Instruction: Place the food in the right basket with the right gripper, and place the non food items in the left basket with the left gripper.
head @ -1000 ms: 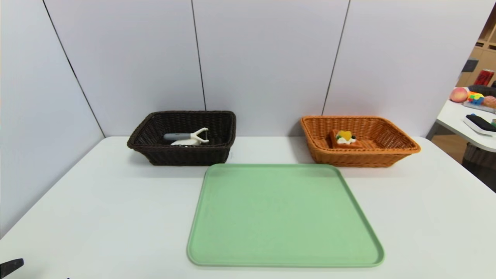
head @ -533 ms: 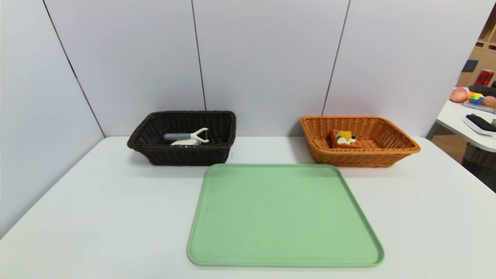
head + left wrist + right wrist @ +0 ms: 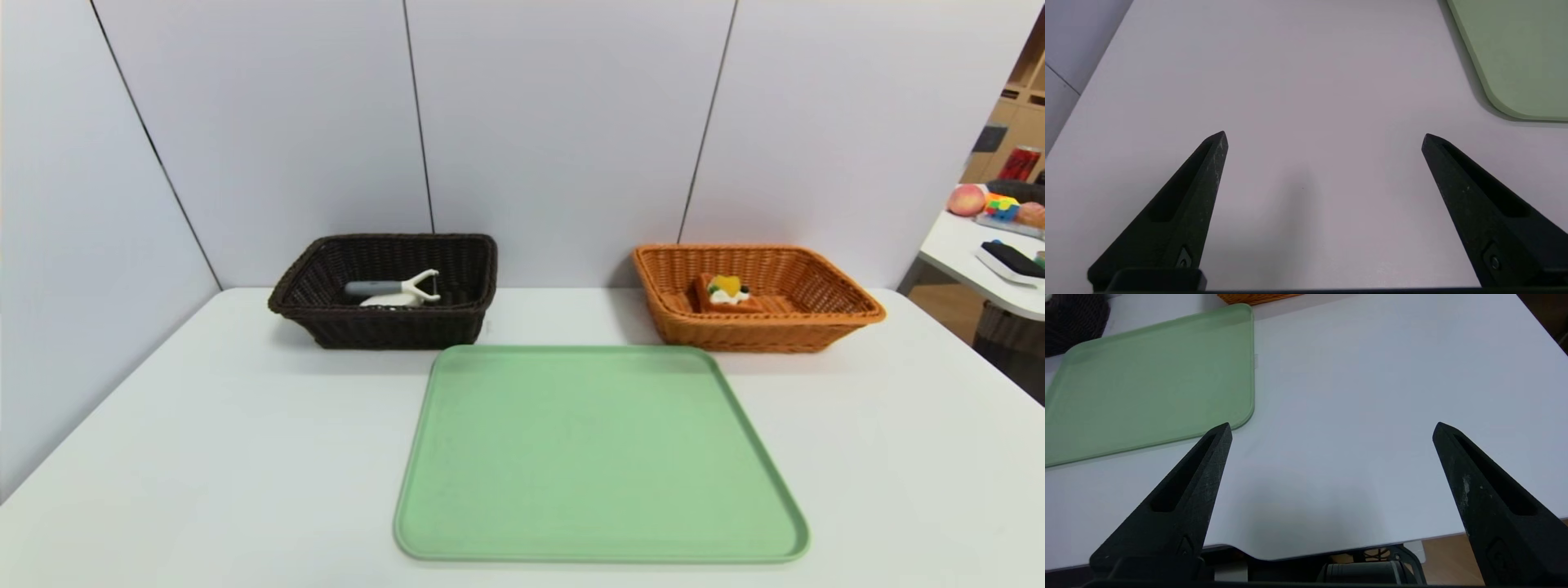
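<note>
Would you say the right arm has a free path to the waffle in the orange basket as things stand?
Probably yes. The right gripper is open and empty above bare table; the waffle lies uncovered in the orange basket, so only the basket wall must be cleared from above.

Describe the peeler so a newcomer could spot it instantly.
Two baskets stand at the far side of the white table, behind the green tray. In the dark brown left basket, the peeler lies over a white bar. Its grey handle and white Y-shaped head set it apart.
</note>
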`<state>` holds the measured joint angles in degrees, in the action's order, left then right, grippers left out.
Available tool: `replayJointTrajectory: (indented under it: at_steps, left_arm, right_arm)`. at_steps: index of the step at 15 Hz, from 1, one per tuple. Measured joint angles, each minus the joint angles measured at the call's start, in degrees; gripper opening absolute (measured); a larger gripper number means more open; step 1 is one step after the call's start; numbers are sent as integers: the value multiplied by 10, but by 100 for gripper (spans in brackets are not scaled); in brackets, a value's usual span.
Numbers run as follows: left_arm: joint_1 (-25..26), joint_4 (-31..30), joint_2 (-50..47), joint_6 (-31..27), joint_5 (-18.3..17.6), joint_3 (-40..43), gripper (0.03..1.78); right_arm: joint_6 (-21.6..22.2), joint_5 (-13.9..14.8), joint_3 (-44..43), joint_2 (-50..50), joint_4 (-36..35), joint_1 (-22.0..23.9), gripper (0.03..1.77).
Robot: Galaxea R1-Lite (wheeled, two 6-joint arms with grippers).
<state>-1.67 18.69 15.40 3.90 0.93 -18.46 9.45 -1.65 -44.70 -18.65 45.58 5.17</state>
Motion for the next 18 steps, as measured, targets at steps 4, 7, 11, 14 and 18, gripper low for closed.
replayJointTrajectory:
  at_steps: [4,7,11,14,18]
  left_arm:
    - [7,0,-30,-20,-3,28,169]
    - [7,-2,-55,-20,-7,49,169]
    - [8,-3,-80,-18,-27,61,169]
    - [13,-3,-93,-19,-32,61,169]
    - [14,-4,-119,-20,-34,70,169]
  right_arm:
    - [-1,-23,21,20,3,1,169]
    - [-6,-22,19,25,1,-5,169]
    - [-7,-19,22,33,1,-40,169]
    - [-14,-27,66,71,-7,-45,169]
    - [-39,-30,172,133,-130,-52,169]
